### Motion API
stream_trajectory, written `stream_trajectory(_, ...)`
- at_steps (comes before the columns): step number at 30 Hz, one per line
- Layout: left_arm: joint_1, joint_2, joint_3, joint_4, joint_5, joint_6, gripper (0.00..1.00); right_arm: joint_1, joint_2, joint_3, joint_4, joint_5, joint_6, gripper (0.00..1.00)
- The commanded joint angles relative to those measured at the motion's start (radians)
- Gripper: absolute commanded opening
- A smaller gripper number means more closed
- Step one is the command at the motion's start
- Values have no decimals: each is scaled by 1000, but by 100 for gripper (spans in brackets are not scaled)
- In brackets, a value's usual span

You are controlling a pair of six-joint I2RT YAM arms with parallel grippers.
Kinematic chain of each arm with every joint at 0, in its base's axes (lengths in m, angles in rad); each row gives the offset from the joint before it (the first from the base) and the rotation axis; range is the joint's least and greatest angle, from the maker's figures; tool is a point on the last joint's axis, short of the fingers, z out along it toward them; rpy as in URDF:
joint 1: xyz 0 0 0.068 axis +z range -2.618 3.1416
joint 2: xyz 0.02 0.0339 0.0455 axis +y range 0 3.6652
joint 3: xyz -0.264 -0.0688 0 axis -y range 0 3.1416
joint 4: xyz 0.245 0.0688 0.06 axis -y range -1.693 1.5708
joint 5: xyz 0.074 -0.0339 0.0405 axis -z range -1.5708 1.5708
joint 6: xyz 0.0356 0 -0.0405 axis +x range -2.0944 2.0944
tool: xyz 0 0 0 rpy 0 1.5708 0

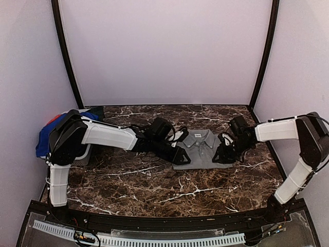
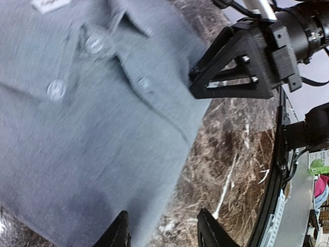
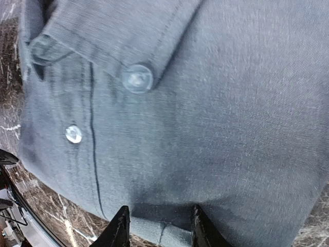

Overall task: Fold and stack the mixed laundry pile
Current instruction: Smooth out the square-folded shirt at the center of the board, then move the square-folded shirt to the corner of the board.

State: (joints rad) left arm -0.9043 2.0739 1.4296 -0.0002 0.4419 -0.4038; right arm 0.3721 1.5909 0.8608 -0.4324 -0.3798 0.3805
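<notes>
The grey shirt [image 1: 203,149] lies folded on the marble table [image 1: 154,190], collar up, between the two sets of jaws. The left arm [image 1: 108,135] reaches to it from one side and the right arm [image 1: 277,129] from the other side.

The left jaws stand partly apart, neither wide nor narrow. In the left wrist view the edge of the grey shirt [image 2: 77,154] runs down into the gap between them. One fingertip [image 2: 121,234] is over the cloth and the other fingertip [image 2: 211,231] is over the bare table [image 2: 231,180]. The cloth is not gathered between them. Ahead of these jaws, across the shirt, a black triangular finger [image 2: 234,92] of the other arm touches the far edge of the cloth.

The right jaws are also partly apart. In the right wrist view the grey shirt [image 3: 205,128] fills almost everything ahead of them, and its folded lower edge lies just between the two fingertips [image 3: 121,231]. I cannot tell if they pinch this edge or only stand over it. Two buttons [image 3: 138,78] are ahead of these jaws.

Far behind the left jaws, near the shoulder of that arm, a royal-blue T-shirt [image 1: 43,141] and a red-orange garment [image 1: 54,121] are piled together.
</notes>
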Motion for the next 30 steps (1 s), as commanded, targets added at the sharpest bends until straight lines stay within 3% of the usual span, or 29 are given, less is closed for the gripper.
stream_trajectory(1, 26, 24, -60, -5, -34, -48, 44, 2, 49, -30, 34, -30, 23, 37)
stream_trajectory(4, 49, 12, -66, -55, -70, -58, 51, -1, 40, 18, -48, 36, 22, 40)
stream_trajectory(7, 62, -38, -66, -125, -134, -22, 64, -1, -22, 80, -171, 199, -17, 47)
stream_trajectory(11, 67, -160, -64, -189, -216, 12, 75, 31, -95, 182, -255, 288, -54, 64)
stream_trajectory(15, 84, -248, -89, -206, -252, 0, 78, 152, -75, 276, -269, 326, 6, 71)
stream_trajectory(22, 91, -330, -122, -226, -298, 12, 78, 322, 137, 394, -259, 405, 144, 82)
stream_trajectory(30, 91, -381, -122, -246, -326, 15, 80, 321, 366, 481, -266, 473, 106, 82)
